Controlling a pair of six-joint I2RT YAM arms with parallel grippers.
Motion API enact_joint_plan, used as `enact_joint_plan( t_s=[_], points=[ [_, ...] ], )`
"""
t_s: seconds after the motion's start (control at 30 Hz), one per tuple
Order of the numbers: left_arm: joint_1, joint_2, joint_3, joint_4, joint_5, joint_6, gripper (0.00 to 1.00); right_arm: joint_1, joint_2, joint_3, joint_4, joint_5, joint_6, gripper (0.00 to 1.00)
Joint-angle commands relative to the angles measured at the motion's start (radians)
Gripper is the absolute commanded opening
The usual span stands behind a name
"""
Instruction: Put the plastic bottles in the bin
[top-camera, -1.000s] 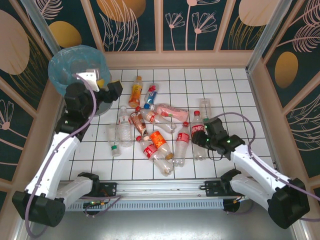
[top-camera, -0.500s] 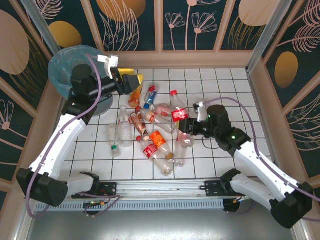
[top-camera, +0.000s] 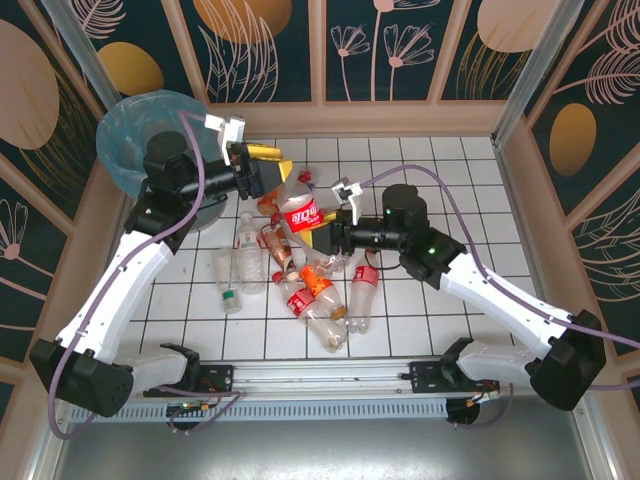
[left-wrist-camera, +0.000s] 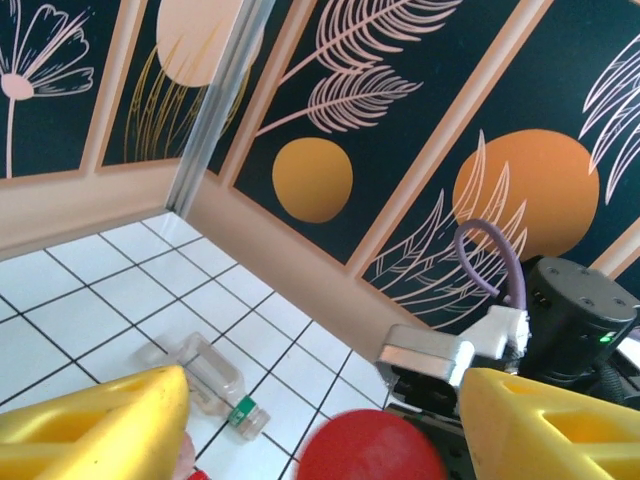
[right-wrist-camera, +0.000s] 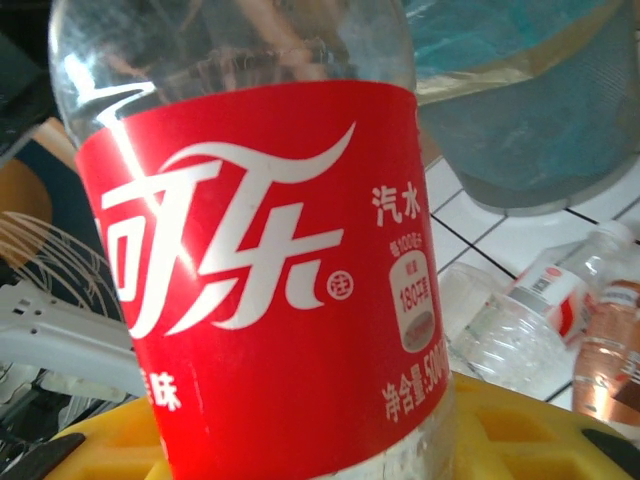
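Note:
A cola bottle (top-camera: 301, 213) with a red label (right-wrist-camera: 265, 270) hangs above the floor, and my right gripper (top-camera: 325, 232) is shut on its lower body (right-wrist-camera: 300, 440). Its red cap (left-wrist-camera: 370, 446) sits between the spread yellow fingers (left-wrist-camera: 95, 420) of my left gripper (top-camera: 273, 172), which is open (left-wrist-camera: 320, 425); I cannot tell if they touch. Several other plastic bottles (top-camera: 310, 275) lie in a heap on the white tiles under both grippers. The bin (top-camera: 150, 135) with its blue bag stands at the back left, behind the left arm, and also behind the held bottle (right-wrist-camera: 530, 100).
A clear bottle with a green cap (left-wrist-camera: 205, 375) lies alone on the tiles near the far right wall. Patterned walls (top-camera: 380, 50) close in the tiled floor (top-camera: 450, 170) on three sides. The arms' mounting rail (top-camera: 320, 375) runs along the near edge.
My right gripper lifted the cola bottle off the floor and carried it left and up. My left gripper swung from the bin toward the middle and now faces the bottle's cap.

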Motion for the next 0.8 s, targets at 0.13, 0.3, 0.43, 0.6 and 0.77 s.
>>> enact_joint_plan(
  t_s=[0.13,0.3,0.43,0.6,0.77],
  points=[
    [-0.002,-0.046,-0.044,0.053,0.031,-0.02,0.5,0.013,-0.002,0.012,0.134,-0.014,-0.005,0.32],
    [-0.002,-0.07,-0.067,0.086,0.021,-0.041,0.21,0.017,0.006,0.009,0.131,-0.001,-0.004,0.33],
    [-0.002,-0.081,-0.058,0.085,-0.019,-0.041,0.09,0.02,0.011,0.009,0.124,0.024,-0.011,0.44],
    [-0.002,-0.094,-0.001,0.022,-0.258,-0.01,0.0,0.023,-0.008,0.046,0.049,0.2,-0.028,0.8],
    [-0.002,-0.059,0.159,-0.074,-0.476,0.024,0.0,0.023,-0.075,0.049,0.003,0.411,-0.04,0.99]
  ],
)
